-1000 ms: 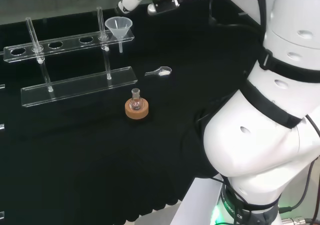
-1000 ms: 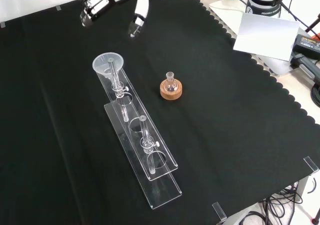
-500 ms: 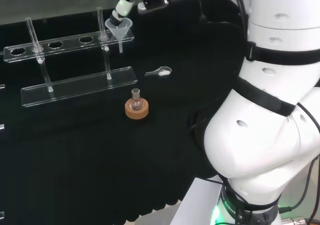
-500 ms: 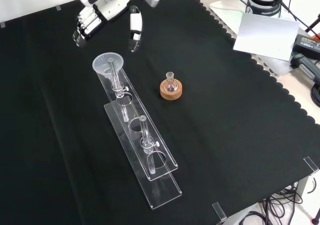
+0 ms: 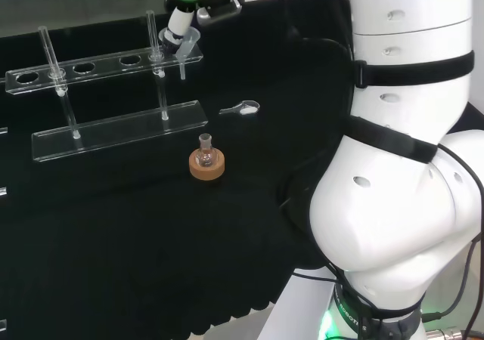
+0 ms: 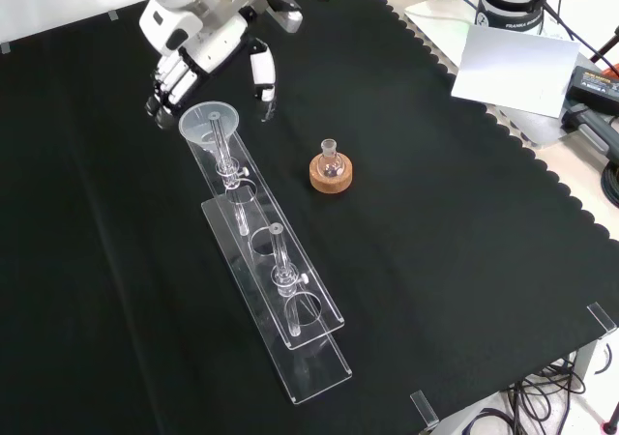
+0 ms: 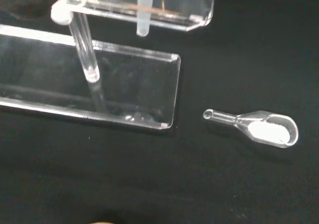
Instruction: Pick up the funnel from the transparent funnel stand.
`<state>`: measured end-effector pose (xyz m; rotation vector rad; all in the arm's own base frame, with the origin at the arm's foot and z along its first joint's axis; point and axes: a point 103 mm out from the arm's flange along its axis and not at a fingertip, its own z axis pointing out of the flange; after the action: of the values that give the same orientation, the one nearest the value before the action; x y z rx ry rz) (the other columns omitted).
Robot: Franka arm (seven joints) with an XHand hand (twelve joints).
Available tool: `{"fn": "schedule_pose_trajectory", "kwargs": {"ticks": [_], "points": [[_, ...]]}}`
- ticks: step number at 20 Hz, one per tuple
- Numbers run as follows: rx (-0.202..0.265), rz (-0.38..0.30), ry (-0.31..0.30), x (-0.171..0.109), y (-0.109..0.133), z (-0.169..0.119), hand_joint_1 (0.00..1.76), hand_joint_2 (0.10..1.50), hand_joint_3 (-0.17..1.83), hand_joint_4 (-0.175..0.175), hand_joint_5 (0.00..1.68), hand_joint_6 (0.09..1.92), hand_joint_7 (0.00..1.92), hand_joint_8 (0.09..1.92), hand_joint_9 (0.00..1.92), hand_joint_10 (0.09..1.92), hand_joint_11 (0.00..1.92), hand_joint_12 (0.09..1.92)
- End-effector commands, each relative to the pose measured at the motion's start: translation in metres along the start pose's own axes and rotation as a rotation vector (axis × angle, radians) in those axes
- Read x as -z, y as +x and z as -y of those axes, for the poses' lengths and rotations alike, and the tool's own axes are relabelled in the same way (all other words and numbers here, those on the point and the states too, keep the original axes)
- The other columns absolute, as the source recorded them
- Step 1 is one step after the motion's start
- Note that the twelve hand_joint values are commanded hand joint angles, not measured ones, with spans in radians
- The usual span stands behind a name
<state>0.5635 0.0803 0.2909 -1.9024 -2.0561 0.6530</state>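
- Funnel [image 6: 209, 124] sits in the end hole of the transparent funnel stand [image 6: 290, 304], at the end nearest me; in the front view its round mouth faces up.
- My hand [image 6: 198, 53] hangs just above and behind the funnel's rim in the front view. Fingers [image 6: 166, 89] are straight and held side by side, thumb [image 6: 262, 72] spread well away from them; nothing is held.
- Front view: fingertips reach just past the rim on its left; thumb tip is off to its right. I cannot tell whether the fingers touch the rim.
- Head view: part of my hand [image 5: 179, 23] covers the funnel's mouth, so mainly its stem [image 5: 182, 69] shows below the stand's upper plate.
- Stand's upright rod rises right beside the funnel, close to my fingers.
- Small round flask [image 6: 331, 161] on a cork ring [image 6: 332, 175] stands to the right of the stand in the front view, apart from it.
- Head view and wrist view show a clear glass spoon [image 7: 259, 129] with white powder on the cloth, near the stand's base corner.
- Wrist view: funnel stem [image 7: 143, 21] pokes down through the upper plate.
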Motion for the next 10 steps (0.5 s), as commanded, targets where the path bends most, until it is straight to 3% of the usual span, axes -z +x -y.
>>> {"fn": "schedule_pose_trajectory", "kwargs": {"ticks": [1, 7, 10], "points": [[0.014, 0.037, 0.036, -0.0049, 0.011, -0.0065, 0.72, 0.62, 0.32, 0.089, 0.0, 0.09, 0.0, 0.09, 0.0, 0.89, 0.25, 1.57], [0.009, 0.065, 0.049, -0.0072, 0.0154, -0.0125, 0.77, 0.61, 0.35, 0.093, 0.0, 0.09, 0.0, 0.09, 0.0, 0.9, 0.31, 1.55], [-0.002, 0.076, 0.022, -0.0077, 0.0143, -0.0141, 0.8, 0.61, 0.38, 0.09, 0.01, 0.09, 0.0, 0.09, 0.0, 0.93, 0.33, 1.54]]}}
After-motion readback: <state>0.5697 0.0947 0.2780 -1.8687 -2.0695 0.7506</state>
